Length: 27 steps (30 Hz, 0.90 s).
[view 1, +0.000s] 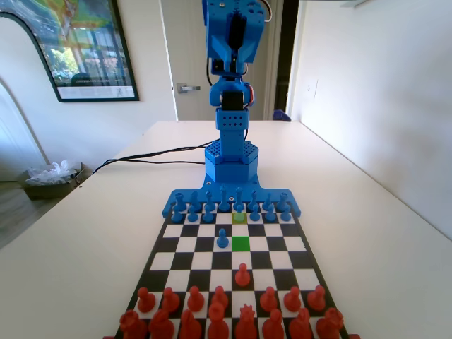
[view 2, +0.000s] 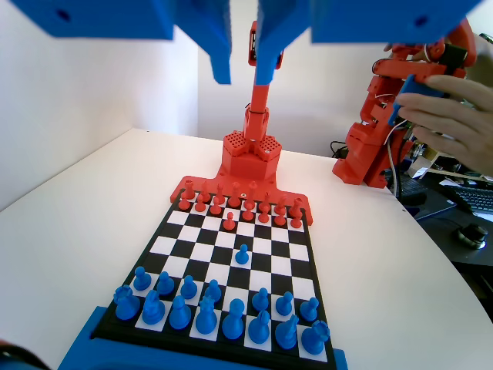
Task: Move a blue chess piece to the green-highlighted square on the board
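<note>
- High above the board (view 2: 235, 254) in the wrist view, the gripper (view 2: 243, 65) hangs with its 2 blue fingers (view 2: 218, 54) apart and nothing between them.
- The near blue ranks lie far below the fingers, so the gripper is well clear of every piece.
- Seen from the fixed view, the blue arm (view 1: 233, 42) stands upright at the far end of the board (view 1: 164, 244), behind the blue rows.
- The blue chess piece (view 1: 239, 214), tinted teal-green, stands upright on a duller olive yellow-green cell (view 1: 239, 219) in the blue pawn row, slightly right of centre in the fixed view.
- The green-highlighted square (view 1: 241, 244) lies bare, nearer the camera in the same file, with 1 cell between it and the piece's cell.
- 1 plain blue pawn (view 1: 222, 239) stands just left of the green square in the fixed view, on the adjoining cell.
- 1 red pawn (view 1: 242, 274) stands forward of the red rows, near the green square's file, toward the fixed camera.
- The board rests on a white table (view 1: 367, 233).
</note>
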Each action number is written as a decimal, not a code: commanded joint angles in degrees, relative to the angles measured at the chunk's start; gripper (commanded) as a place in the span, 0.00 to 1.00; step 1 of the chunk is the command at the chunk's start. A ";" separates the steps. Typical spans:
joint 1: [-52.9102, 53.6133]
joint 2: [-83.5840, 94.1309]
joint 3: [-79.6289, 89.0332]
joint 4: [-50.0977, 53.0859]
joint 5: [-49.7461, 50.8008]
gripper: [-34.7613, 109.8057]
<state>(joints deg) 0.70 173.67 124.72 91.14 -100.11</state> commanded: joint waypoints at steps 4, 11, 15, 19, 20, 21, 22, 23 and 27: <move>1.05 1.14 0.18 -0.79 0.00 0.28; 0.88 1.14 0.18 -0.79 0.00 0.28; 1.05 1.14 0.18 -0.79 -0.09 0.25; 0.44 0.70 0.00 -0.88 1.93 0.25; 0.00 -0.35 -0.44 -0.97 2.29 0.25; -0.62 -1.93 -1.32 -0.88 3.16 0.25; -0.97 -3.78 -2.37 -0.70 4.22 0.25; -1.32 -5.80 -3.78 -0.44 5.01 0.25; -1.41 -15.21 -12.30 2.46 6.68 0.25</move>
<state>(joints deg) 0.35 163.83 119.62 91.93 -93.78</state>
